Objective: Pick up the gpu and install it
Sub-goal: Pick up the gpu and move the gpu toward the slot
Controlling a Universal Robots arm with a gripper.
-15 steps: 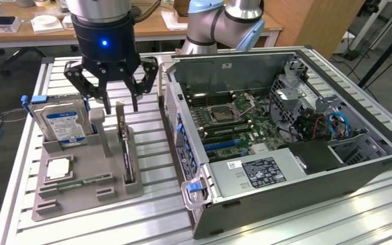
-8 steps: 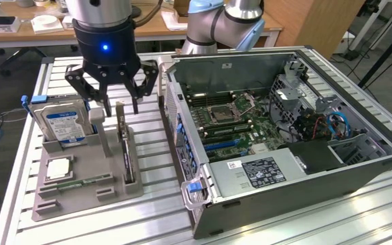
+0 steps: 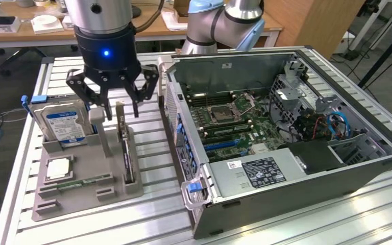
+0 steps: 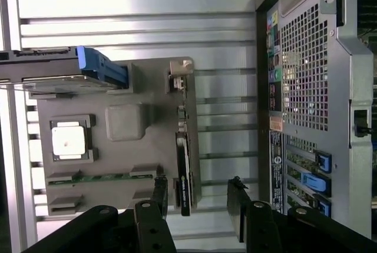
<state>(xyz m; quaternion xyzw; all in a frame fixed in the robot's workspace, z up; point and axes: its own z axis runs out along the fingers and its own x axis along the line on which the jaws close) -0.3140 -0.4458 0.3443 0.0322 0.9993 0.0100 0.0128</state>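
While my fingers (image 3: pixel 143 87) hang spread over the gpu (image 3: pixel 125 148), upright in its grey holder (image 3: pixel 87 194), I judge it light, stiff, fragile: best pinched across the board's top edge.

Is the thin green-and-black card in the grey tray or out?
In: the card stands on edge in the tray, under the open gripper.

There is one gpu (image 3: pixel 124 148), one hard drive (image 3: pixel 63 125), one processor chip (image 3: pixel 58 167) and one memory stick (image 3: pixel 83 181), in one grey holder (image 3: pixel 80 202). One computer case (image 3: pixel 285 127), one end effector (image 3: pixel 118 109), one worktop (image 3: pixel 155 217).
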